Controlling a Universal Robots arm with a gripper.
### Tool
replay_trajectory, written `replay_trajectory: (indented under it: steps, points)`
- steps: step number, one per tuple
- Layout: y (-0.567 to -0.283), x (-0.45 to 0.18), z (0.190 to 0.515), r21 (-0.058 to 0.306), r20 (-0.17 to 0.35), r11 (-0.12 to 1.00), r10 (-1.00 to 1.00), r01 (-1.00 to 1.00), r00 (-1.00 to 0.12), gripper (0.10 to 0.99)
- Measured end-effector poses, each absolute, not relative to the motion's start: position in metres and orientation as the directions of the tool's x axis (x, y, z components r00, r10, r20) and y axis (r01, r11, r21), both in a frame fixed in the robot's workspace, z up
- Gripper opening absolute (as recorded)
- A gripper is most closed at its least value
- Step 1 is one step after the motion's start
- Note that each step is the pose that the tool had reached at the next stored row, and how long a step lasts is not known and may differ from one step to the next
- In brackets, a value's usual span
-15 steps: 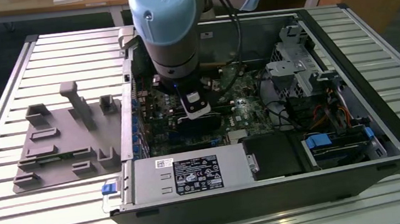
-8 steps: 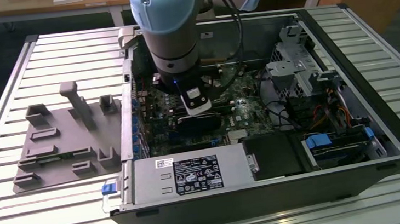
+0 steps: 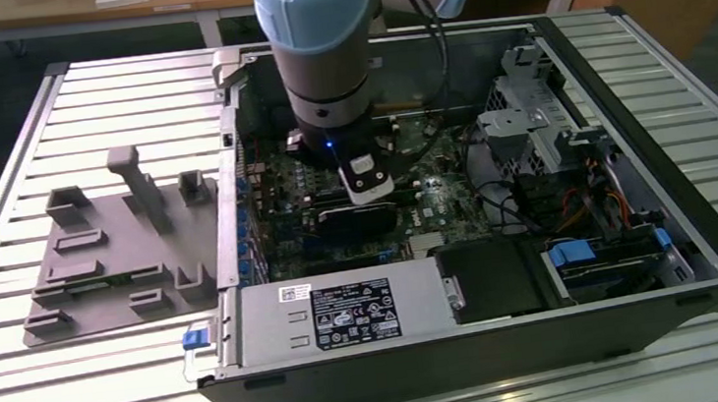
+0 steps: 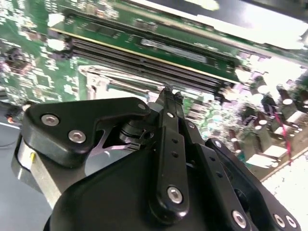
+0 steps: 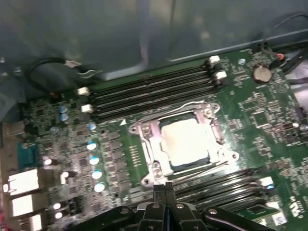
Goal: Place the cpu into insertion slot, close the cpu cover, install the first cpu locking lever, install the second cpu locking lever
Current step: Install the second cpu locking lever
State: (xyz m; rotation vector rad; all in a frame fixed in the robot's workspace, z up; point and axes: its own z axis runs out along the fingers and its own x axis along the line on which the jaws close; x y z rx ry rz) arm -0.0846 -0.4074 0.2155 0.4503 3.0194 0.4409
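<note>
In the first wrist view the cpu point(image 5: 186, 142) shows its pale silver top, lying flat in the insertion slot point(image 5: 217, 131) on the green motherboard. The silvery cpu cover point(image 5: 153, 140) lies down around it, framing the chip. Thin wire levers run flat along two edges of the slot, one point(image 5: 192, 104) on the memory-slot side and one point(image 5: 211, 165) on the opposite side. My gripper point(image 5: 165, 186) is shut with nothing between its fingertips and hovers just beside the slot's edge. The second wrist view has the shut gripper point(image 4: 168, 91) above a corner of the cover point(image 4: 103, 77).
The arm point(image 3: 319, 67) reaches down into an open computer case point(image 3: 612, 88). Long black memory slots point(image 5: 149, 94) flank the socket. A power supply point(image 3: 331, 317) and drive bays point(image 3: 564, 132) crowd the case. A grey fixture plate point(image 3: 114, 254) lies at the exterior view's left.
</note>
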Motion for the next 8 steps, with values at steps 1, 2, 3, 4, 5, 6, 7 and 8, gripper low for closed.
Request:
replay_trajectory:
  steps: [1,2,3,4,5,6,7,8]
  points:
    - [-0.407,-0.081,0.215,0.288,-0.014,0.917,0.294,0.278,-0.956,0.102]
    - [-0.407,-0.078,0.216,0.288,-0.014,0.917,0.294,0.278,-0.956,0.102]
    - [-0.407,-0.075,0.216,0.288,-0.014,0.917,0.294,0.278,-0.956,0.102]
    - [-0.407,-0.071,0.216,0.288,-0.014,0.916,0.294,0.278,-0.956,0.102]
    - [-0.407,-0.069,0.216,0.288,-0.014,0.916,0.294,0.278,-0.956,0.102]
    - [-0.407,-0.067,0.216,0.288,-0.014,0.916,0.294,0.278,-0.956,0.102]
    - [-0.406,-0.066,0.215,0.288,-0.014,0.916,0.294,0.278,-0.956,0.102]
    - [-0.405,-0.065,0.216,0.287,-0.014,0.917,0.294,0.278,-0.956,0.102]
